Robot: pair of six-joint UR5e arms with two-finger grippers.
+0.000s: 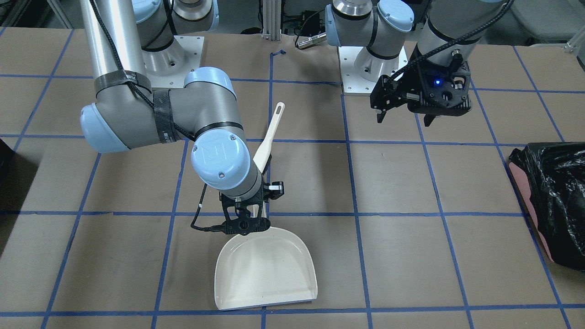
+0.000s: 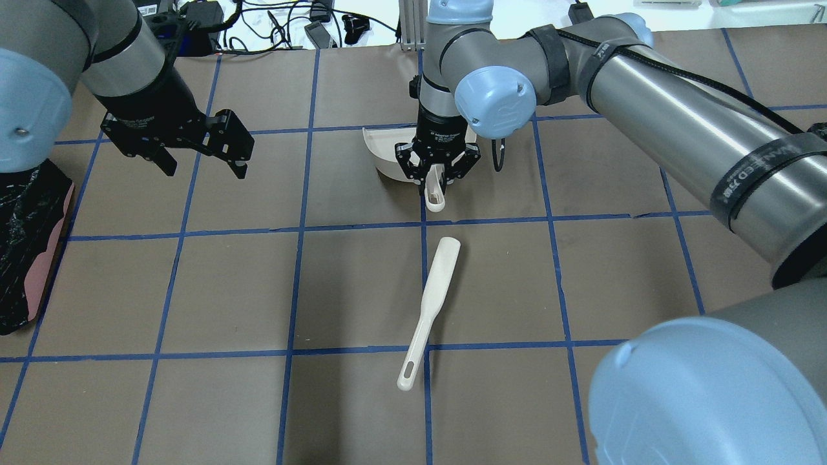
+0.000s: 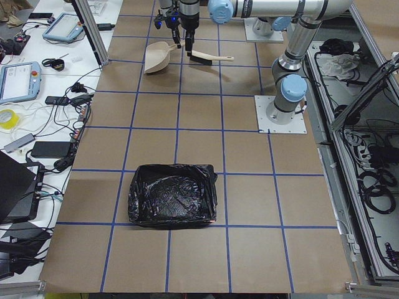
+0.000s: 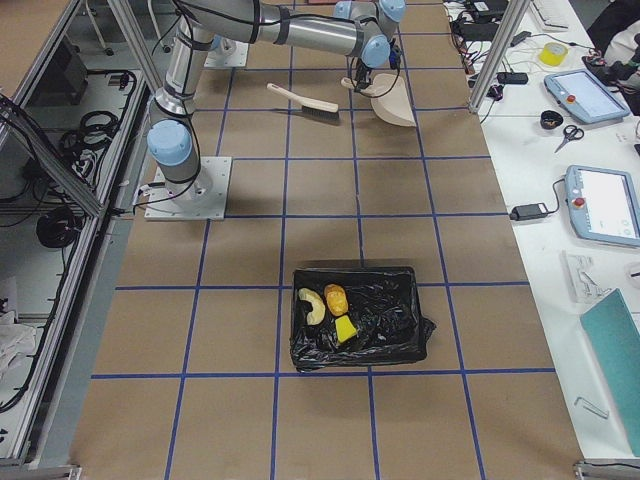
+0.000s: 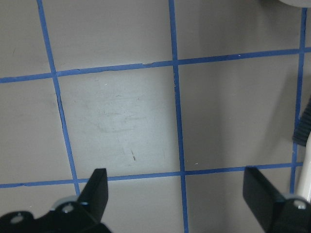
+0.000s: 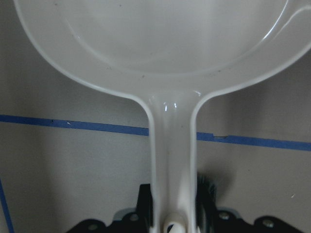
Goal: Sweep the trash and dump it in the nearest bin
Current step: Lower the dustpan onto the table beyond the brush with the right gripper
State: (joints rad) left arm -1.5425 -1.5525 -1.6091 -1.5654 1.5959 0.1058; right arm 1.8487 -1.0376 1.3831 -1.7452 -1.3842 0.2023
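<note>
The right gripper [image 2: 439, 169] is clamped on the handle of the white dustpan [image 1: 267, 269]. The wrist view shows the handle running straight out between the two fingers [image 6: 206, 194], which are pressed against its sides. The pan extends forward from the fingertips, away from the robot, and is held up above the brown paper table [image 1: 411, 183] with nothing in it. The white brush [image 2: 429, 310] lies loose on the table just behind this gripper, on the robot's side, with its handle end pointing toward the robot base. The left gripper [image 1: 404, 119] hangs above the table with its fingers [image 5: 95, 194] spread wide and nothing between them; only blue grid tape and bare paper lie below it. A blue indicator light [image 1: 437, 82] is lit on its body. The trash is well apart from both grippers, inside the black-lined right bin [image 4: 400, 345] at the robot's right end of the table: the potato-like lump [image 4: 336, 298], the crescent slice [image 4: 311, 305] beside it, and the sponge piece [image 4: 345, 330] touching the lump. A second black-lined bin, the left bin [image 3: 173, 202], sits outboard of the left gripper. Markings: white lettering on the black strap [image 2: 753, 174] of the right arm and small print on the gripper wrist are not legible.
</note>
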